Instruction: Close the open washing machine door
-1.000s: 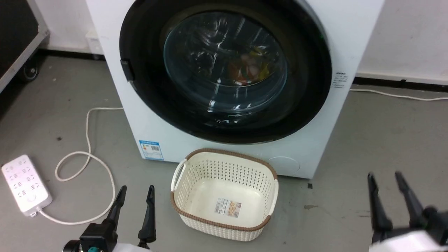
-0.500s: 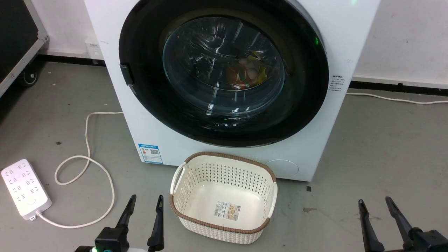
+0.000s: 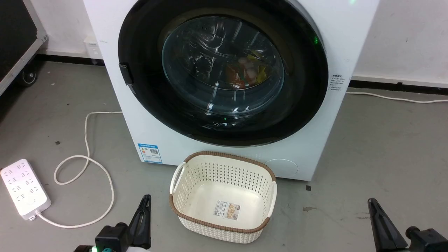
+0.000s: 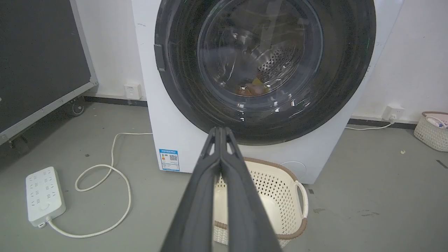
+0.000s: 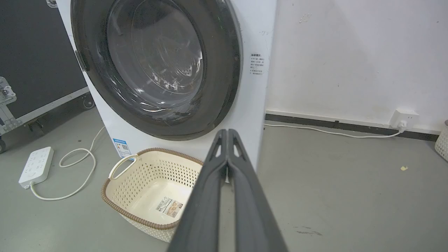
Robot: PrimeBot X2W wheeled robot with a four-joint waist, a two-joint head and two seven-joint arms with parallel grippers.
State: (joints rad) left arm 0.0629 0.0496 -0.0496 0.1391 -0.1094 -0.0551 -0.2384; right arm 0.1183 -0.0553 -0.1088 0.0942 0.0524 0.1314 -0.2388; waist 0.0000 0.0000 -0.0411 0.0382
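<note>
Left gripper point(image 4: 219, 132) with fingers pressed together, gripping nothing; same for right gripper point(image 5: 227, 133), tips touching, empty; ahead of and above both pairs of tips, well apart from them, door point(image 3: 224, 73) lying flush against washer point(image 3: 154, 129), coloured laundry behind its glass; basket point(image 3: 224, 155) on floor between the two grippers, just beyond the tips; power strip point(image 3: 23, 187) and looped cable point(image 3: 87, 168) left of left fingers.

1 washing machine point(image 3: 168, 136), 2 baskets point(image 3: 210, 227) point(image 4: 429, 134), 1 power strip point(image 3: 23, 189).
</note>
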